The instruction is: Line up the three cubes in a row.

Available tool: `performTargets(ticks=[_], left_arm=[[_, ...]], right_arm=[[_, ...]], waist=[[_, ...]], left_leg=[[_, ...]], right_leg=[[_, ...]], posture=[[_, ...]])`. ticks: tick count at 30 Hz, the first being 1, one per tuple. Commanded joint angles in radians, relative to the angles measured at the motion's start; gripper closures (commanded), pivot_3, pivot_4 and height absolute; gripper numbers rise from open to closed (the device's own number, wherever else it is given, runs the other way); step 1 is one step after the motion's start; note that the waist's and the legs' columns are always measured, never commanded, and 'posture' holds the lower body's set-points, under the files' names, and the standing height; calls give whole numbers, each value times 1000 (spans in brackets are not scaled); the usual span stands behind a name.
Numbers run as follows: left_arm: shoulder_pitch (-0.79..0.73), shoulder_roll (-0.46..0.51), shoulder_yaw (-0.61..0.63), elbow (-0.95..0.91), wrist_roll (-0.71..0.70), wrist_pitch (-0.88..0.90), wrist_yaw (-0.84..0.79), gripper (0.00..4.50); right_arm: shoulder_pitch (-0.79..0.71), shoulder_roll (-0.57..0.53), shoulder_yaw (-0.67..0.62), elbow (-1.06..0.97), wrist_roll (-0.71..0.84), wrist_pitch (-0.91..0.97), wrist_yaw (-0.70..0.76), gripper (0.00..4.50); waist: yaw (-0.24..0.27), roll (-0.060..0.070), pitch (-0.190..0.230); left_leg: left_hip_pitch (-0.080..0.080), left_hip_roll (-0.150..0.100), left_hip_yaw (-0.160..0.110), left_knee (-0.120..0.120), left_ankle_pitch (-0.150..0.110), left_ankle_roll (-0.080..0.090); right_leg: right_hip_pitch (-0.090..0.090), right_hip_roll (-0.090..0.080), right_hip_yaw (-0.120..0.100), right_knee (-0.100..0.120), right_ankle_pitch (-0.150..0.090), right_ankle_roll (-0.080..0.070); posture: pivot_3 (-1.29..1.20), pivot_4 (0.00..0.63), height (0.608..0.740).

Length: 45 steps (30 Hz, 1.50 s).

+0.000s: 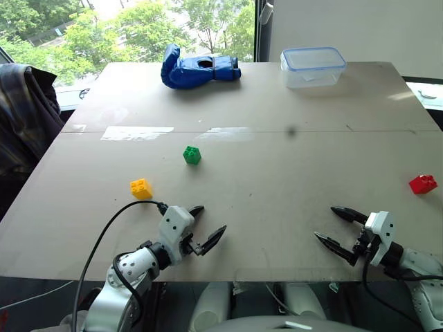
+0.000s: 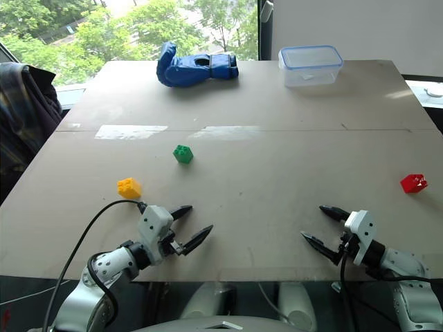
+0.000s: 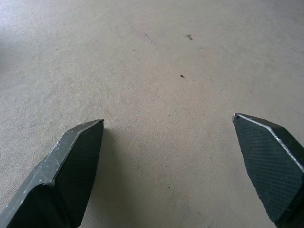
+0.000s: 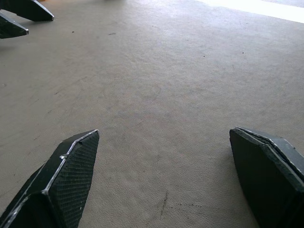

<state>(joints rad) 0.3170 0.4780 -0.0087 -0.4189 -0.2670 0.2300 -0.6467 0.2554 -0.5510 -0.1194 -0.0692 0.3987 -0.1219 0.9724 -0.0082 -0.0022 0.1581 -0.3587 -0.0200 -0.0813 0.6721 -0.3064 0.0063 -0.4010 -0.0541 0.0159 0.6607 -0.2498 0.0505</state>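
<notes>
Three studded cubes lie apart on the beige table (image 1: 277, 173). The yellow cube (image 1: 141, 189) is at the near left, the green cube (image 1: 192, 155) a little farther in and to its right, and the red cube (image 1: 423, 184) at the far right edge. My left gripper (image 1: 209, 221) hovers open near the front edge, just right of and nearer than the yellow cube, holding nothing. My right gripper (image 1: 333, 225) is open and empty near the front right, well left of the red cube. In the right wrist view the left gripper's fingers (image 4: 21, 14) show across bare tabletop.
A blue glove (image 1: 199, 69) lies at the table's far edge, and a clear lidded box (image 1: 313, 66) stands to its right. A dark plaid garment (image 1: 21, 117) hangs off the table's left side. A black cable (image 1: 104, 235) loops over my left arm.
</notes>
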Motion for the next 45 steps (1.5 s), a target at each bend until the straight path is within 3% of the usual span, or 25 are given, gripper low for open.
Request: performTargets(ticks=[1, 23, 31, 37, 40, 45], left_arm=[[2, -1, -23, 7, 7, -5, -6, 55], [-19, 20, -23, -16, -29, -12, -54, 55], [-220, 68, -48, -112, -108, 137, -107, 55], [-419, 117, -79, -223, -256, 315, -165, 55], [-534, 117, -95, -228, -327, 413, -164, 55], [-658, 106, -143, -199, -328, 466, -159, 55]], right_arm=[[5, -6, -16, 1, 1, -1, -3, 0], [37, 6, -48, -35, 30, 20, -45, 0], [81, -19, -227, -39, 97, 75, -120, 0], [60, -42, -378, 68, 114, 124, -203, 0], [31, -65, -414, 129, 111, 180, -238, 0], [-68, -85, -420, 235, 74, 247, -330, 0]], waist=[[0, 0, 0], [2, 0, 0], [7, 0, 1], [2, 0, 2], [-1, 0, 2], [-10, 0, 2]], left_leg=[[0, 0, 0, 0, 0, 0], [-1, 0, -1, 0, 0, 0], [-1, -1, -1, 0, 0, 0], [-2, -1, 0, -1, 0, 0], [-1, -1, 0, -1, 0, 0], [0, -3, 4, -1, 0, 0]], right_leg=[[0, 0, 0, 0, 0, 0], [0, 0, 0, 0, 0, 0], [0, 0, -1, 0, 0, 0], [-1, 0, -1, 0, 0, 0], [-1, 1, 0, 0, 0, 0], [-1, 2, 3, 0, 0, 0]], posture=[[0, 150, 740], [0, 150, 740], [0, 150, 740], [0, 150, 740], [0, 150, 740], [0, 150, 740]])
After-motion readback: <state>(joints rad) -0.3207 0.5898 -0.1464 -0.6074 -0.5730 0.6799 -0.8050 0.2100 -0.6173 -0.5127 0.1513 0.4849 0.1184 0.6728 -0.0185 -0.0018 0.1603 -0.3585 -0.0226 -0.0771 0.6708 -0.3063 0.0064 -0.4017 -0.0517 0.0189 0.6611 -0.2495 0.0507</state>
